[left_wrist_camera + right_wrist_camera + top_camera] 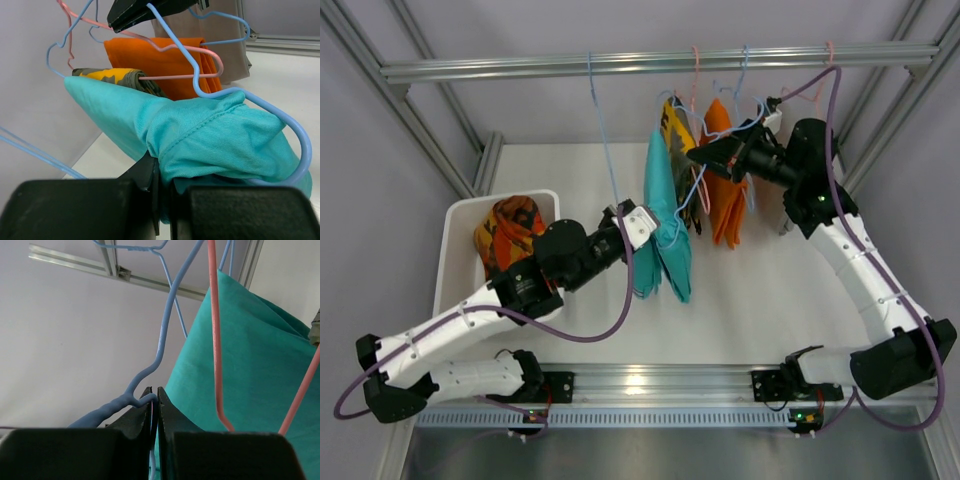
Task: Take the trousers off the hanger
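The teal trousers (665,235) hang folded over a blue hanger (296,135), which is off the rail (520,68), held up by your right gripper. Your left gripper (160,172) has its jaws clamped tight on a bunched fold of the teal cloth. Your right gripper (155,401) has its jaws pinched together on the blue hanger's wire, just beside the cloth. A patterned pair (508,232) lies in the white bin (453,250) at the table's left edge.

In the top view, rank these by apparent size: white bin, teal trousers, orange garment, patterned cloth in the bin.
1. white bin
2. teal trousers
3. orange garment and patterned cloth: these look about alike, so I won't rank them.
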You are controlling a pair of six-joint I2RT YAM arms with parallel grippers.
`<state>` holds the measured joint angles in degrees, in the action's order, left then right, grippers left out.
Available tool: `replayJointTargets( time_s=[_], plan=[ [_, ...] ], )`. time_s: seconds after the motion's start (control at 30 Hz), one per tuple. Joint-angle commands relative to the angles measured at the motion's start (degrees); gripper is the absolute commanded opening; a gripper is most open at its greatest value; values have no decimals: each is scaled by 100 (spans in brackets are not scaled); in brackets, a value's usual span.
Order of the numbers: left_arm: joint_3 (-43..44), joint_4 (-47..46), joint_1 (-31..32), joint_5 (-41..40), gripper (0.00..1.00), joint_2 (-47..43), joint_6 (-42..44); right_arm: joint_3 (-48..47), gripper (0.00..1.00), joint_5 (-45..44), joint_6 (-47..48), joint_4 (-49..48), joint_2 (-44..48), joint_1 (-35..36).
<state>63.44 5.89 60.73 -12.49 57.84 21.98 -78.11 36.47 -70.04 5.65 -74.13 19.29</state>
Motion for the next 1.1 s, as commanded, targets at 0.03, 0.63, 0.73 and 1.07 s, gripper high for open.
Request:
replayJointTargets(
  time_s=[0.03,0.63,0.73,1.07],
  plan=[
    [810,-1389,18,511,0,-28,-53,-117,0,115,624,-168,48,-144],
    [160,-827,18,1178,19,95,-185,-1849,0,449,113,-82,-225,-241],
    [64,-782,18,1188,30,17,-176,-1638,0,493,17,-151,-286,-233],
    [-288,-861,9,1311,46,-230,-80,-1365,0,511,-335,-425,-418,-171]
  ],
)
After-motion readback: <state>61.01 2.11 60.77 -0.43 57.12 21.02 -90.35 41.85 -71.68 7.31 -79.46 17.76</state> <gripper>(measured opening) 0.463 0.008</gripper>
